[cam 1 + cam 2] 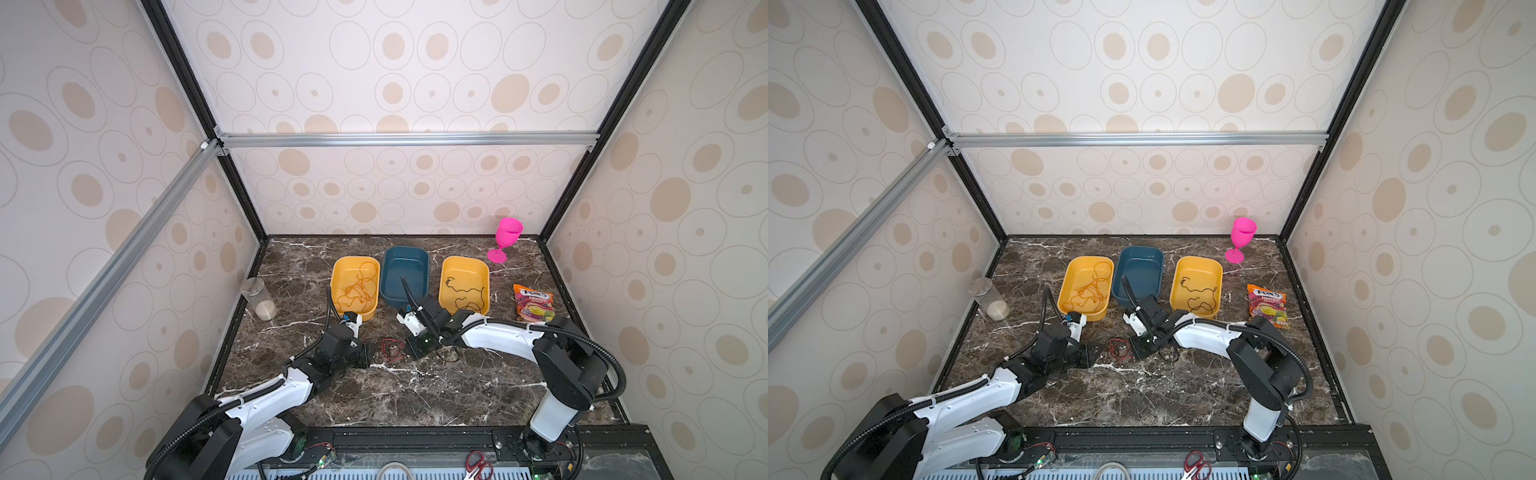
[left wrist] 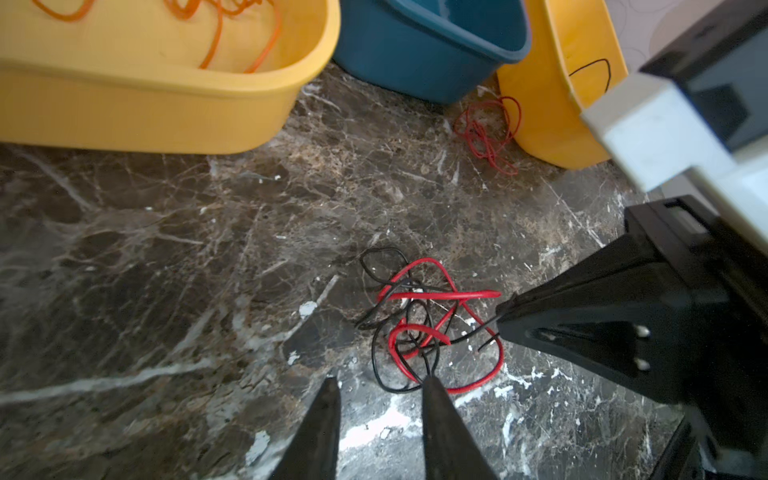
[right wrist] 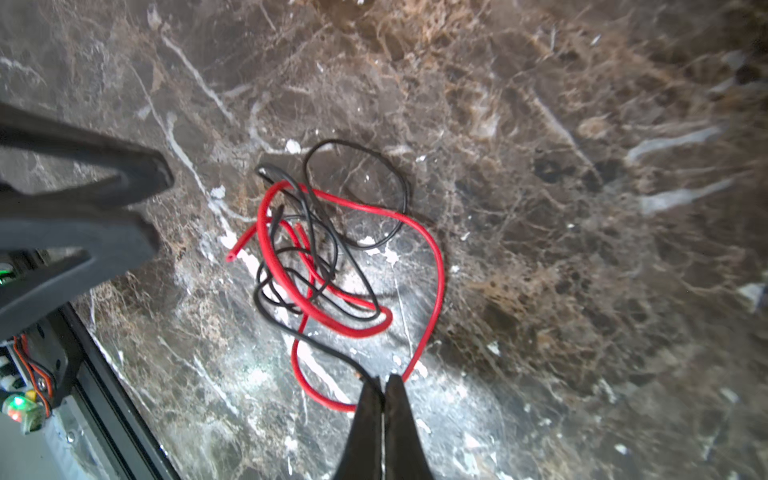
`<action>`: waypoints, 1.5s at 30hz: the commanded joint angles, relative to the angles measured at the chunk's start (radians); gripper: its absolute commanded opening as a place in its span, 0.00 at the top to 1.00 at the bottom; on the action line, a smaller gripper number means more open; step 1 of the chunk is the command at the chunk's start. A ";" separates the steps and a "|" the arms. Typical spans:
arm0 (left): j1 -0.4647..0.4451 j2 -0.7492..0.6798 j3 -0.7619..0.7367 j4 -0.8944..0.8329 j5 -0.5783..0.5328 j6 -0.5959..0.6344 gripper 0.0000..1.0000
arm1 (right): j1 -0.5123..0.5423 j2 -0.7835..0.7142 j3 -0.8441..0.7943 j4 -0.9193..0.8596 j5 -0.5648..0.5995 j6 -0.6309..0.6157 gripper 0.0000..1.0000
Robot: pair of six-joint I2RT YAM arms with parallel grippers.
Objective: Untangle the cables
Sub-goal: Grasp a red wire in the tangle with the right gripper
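A tangle of red and black cables (image 2: pixel 444 295) on the brown marble table (image 2: pixel 166 270), near the blue tray (image 2: pixel 415 62), just between both claws. Left claw (image 2: pixel 382 380) apart, one tip at the heap's edge. Right claw (image 3: pixel 382 380) pinched together on a black strand of that same tangle.
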 commanded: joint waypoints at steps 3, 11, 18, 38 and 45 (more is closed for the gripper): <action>0.004 0.074 -0.002 0.066 0.054 0.015 0.64 | 0.000 0.010 0.002 -0.008 -0.066 -0.065 0.92; 0.003 0.106 0.005 0.093 0.054 0.013 0.65 | 0.000 -0.097 -0.006 -0.061 -0.061 -0.142 0.48; 0.004 0.106 -0.006 0.093 0.060 0.009 0.66 | -0.021 -0.110 0.060 -0.027 -0.095 -0.134 0.54; 0.004 0.120 -0.025 0.158 0.061 -0.001 0.64 | -0.022 0.103 0.155 0.057 -0.132 -0.137 0.94; 0.012 0.085 -0.013 0.111 0.045 0.011 0.63 | -0.024 0.018 0.068 0.129 -0.162 -0.192 1.00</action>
